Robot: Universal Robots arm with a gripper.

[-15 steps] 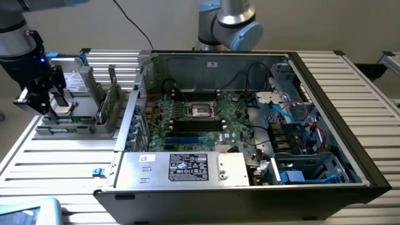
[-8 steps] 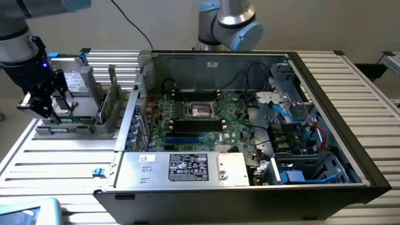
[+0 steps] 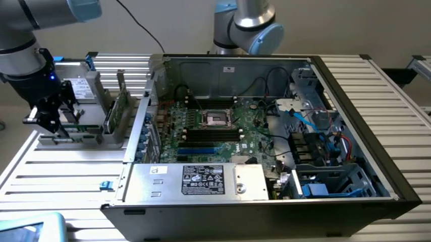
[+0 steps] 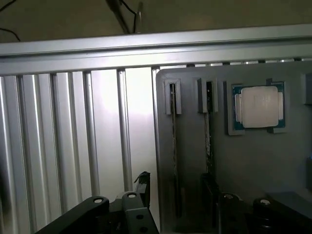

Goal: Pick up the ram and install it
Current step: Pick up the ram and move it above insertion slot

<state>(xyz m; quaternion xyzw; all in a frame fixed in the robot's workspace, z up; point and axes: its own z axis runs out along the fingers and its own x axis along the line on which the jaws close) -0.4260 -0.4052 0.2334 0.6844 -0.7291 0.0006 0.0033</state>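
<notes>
Two thin green sticks sit on edge in parallel slots of the grey holder (image 4: 243,161); the ram (image 4: 173,146) is in the slot nearest the holder's edge; second stick (image 4: 208,127) in the next slot over; silver processor chip (image 4: 258,107) lies flat in a square pocket of the holder, just past the second stick.

Claw (image 3: 50,122) hangs over the holder, released, jaws wide, grasping nothing; its dark fingers (image 4: 124,214) stand either side of the ram's slot; one is off the holder's edge over the ribbed counter (image 4: 58,146), the other over the holder by the second stick; whether a finger touches the ram, cannot tell. Ram not yet lifted; seated in its slot.

Holder rests on the counter; open computer case (image 3: 202,75) just beside the holder, on the exterior view's right, open side up. Green motherboard (image 3: 175,146) covers the case floor on the half nearer the holder; square processor socket (image 3: 217,117) near the board's middle; dark memory slots (image 3: 214,133) just beside the socket, between it and the silver power supply (image 3: 195,179); power supply carries a dark label. Cables and drive bays fill the case half far from the holder. Second arm (image 3: 246,25) stands behind the case, well apart from the holder.
</notes>
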